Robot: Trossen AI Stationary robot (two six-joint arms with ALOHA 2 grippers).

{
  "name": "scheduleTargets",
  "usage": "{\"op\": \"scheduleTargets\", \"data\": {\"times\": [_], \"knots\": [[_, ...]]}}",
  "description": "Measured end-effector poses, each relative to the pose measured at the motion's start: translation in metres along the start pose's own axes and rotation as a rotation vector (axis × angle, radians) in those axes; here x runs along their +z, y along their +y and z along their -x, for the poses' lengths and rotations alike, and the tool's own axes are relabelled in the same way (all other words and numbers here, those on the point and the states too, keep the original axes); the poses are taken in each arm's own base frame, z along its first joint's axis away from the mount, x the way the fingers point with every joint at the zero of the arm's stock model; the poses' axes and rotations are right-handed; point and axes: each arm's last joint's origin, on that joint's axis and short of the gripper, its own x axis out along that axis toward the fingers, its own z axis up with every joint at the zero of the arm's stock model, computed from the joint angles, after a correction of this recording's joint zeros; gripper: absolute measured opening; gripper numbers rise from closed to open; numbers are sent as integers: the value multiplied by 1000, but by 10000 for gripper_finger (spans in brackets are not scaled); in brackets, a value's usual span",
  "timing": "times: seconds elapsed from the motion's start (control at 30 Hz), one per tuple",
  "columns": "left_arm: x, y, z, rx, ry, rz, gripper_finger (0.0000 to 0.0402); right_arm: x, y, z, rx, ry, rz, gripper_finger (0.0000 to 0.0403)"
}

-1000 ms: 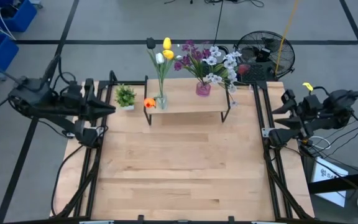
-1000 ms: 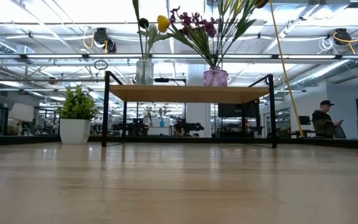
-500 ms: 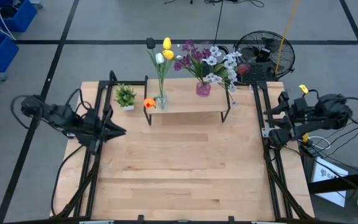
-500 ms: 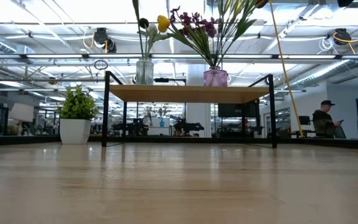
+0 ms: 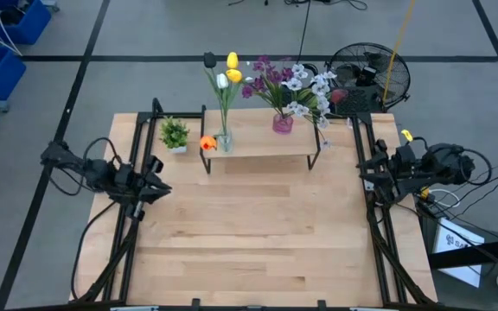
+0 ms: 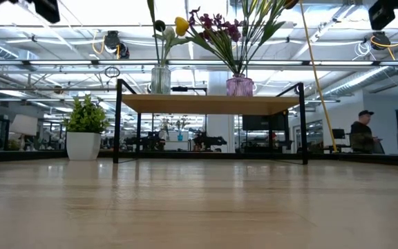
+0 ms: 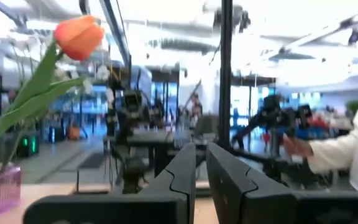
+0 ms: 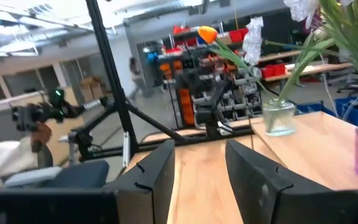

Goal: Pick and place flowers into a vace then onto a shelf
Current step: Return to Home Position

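Note:
The shelf (image 5: 262, 147) (image 6: 209, 104) stands on its black legs at the table's far edge. On its board rest a clear vase (image 5: 224, 140) (image 6: 160, 77) with yellow and white tulips (image 5: 232, 62), and a pink-purple vase (image 5: 283, 123) (image 6: 240, 86) with purple blooms and pale sprays (image 5: 305, 86). An orange tulip (image 5: 207, 143) (image 7: 79, 36) droops from the clear vase past the shelf's left end. My left gripper (image 5: 160, 188) (image 7: 201, 165) hovers at the table's left edge, shut. My right gripper (image 5: 362, 168) (image 8: 201, 162) hovers at the right edge, open. Neither holds anything.
A small green plant in a white pot (image 5: 175, 135) (image 6: 84, 131) stands left of the shelf. Black frame rails (image 5: 132, 233) run along both table sides. A fan (image 5: 366, 76) sits behind the far right corner. Bare tabletop (image 5: 249, 233) lies in front of the shelf. A person's sleeve (image 7: 353, 155) shows beyond.
My left gripper has drawn back from beside the potted plant toward the near edge, staying at the table's left side. My right arm has shifted toward the table's left, to the right rail. Both arms now show at the low view's top corners. The vases and flowers have stayed put.

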Motion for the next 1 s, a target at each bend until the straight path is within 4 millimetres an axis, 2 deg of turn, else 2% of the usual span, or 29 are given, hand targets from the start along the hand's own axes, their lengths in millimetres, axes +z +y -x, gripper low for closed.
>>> {"op": "scheduleTargets", "data": {"times": [0.2, 0.43, 0.57, 0.77, 0.87, 1.0], "knots": [[-36, 2, 13, 39, -124, 17, 44, -25, 1, -21, 61, -23, 6, 137], [-59, 6, 14, 211, 47, 36, 44, -59, -3, -36, 65, 34, -32, 137], [-63, 7, 14, 250, 93, -1, 44, -80, -4, -44, 108, 73, -60, 137], [-64, 8, 13, 258, 98, -9, 44, -119, -7, -58, 207, 3, -50, 137], [-64, 8, 13, 258, 99, -10, 44, -118, -6, -59, 227, -79, -62, 137], [-64, 7, 13, 258, 94, -8, 44, -126, -8, -60, 210, 7, -47, 137]]}}
